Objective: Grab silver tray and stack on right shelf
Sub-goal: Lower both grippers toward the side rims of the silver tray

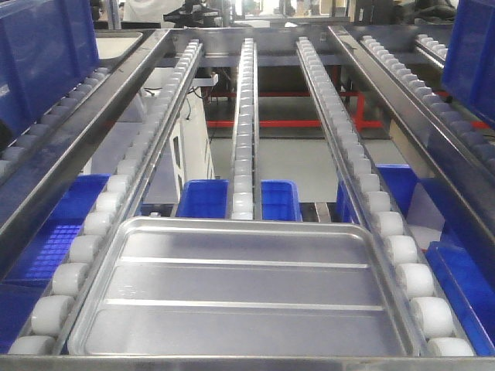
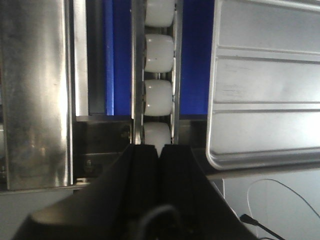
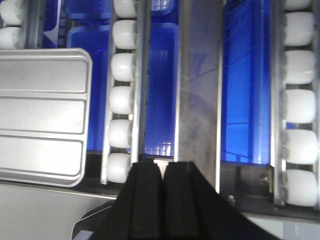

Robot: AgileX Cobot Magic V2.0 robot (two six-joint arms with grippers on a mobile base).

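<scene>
The silver tray (image 1: 240,294) lies flat at the front of the shelf (image 1: 402,251), between two sloping rails of white rollers, its near rim by the steel front bar (image 1: 232,363). Two long ridges cross its bottom. In the left wrist view the tray (image 2: 265,90) is up and to the right of my left gripper (image 2: 159,147), which is shut on nothing in front of a roller rail (image 2: 159,60). In the right wrist view the tray (image 3: 42,115) is to the left of my right gripper (image 3: 162,164), also shut and empty. Neither gripper touches the tray.
Blue bins (image 1: 203,199) sit on the level below the rollers. Large blue crates stand on the neighbouring lanes at the upper left (image 1: 39,54) and upper right (image 1: 472,46). A steel divider bar (image 3: 197,90) runs just right of my right gripper.
</scene>
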